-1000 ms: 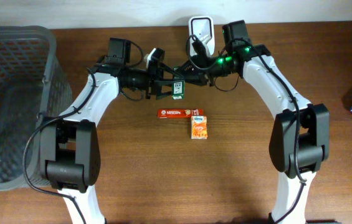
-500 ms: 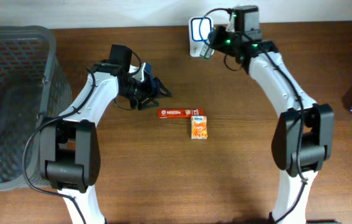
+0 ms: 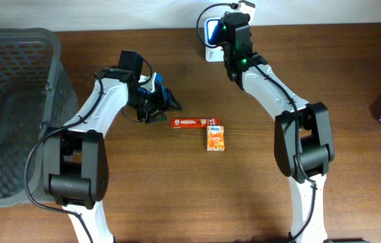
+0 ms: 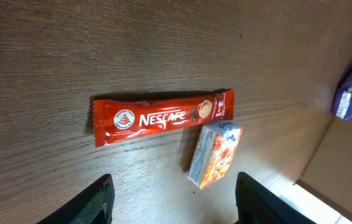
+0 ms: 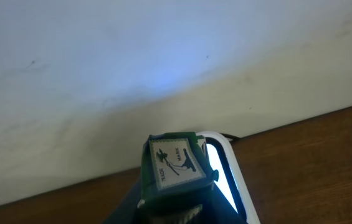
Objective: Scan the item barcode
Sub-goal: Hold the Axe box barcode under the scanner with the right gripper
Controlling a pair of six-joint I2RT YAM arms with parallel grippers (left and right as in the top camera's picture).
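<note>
Right gripper (image 3: pixel 225 42) at the table's (image 3: pixel 143 196) far edge, clenched on the green packet (image 5: pixel 177 167). The packet is held up just before the white scanner (image 5: pixel 227 169), overlapping the left side of its blue-lit window. Its tree-printed face points toward the wrist camera. That face looks nearly square, so the packet's long axis cannot be told.

Left gripper (image 4: pixel 172 180) released, jaws spread and holding nothing, above the red Nescafe sachet (image 4: pixel 163 117). An orange tissue pack (image 4: pixel 216 155) touches the sachet. A grey basket (image 3: pixel 48 40) stands at far left.
</note>
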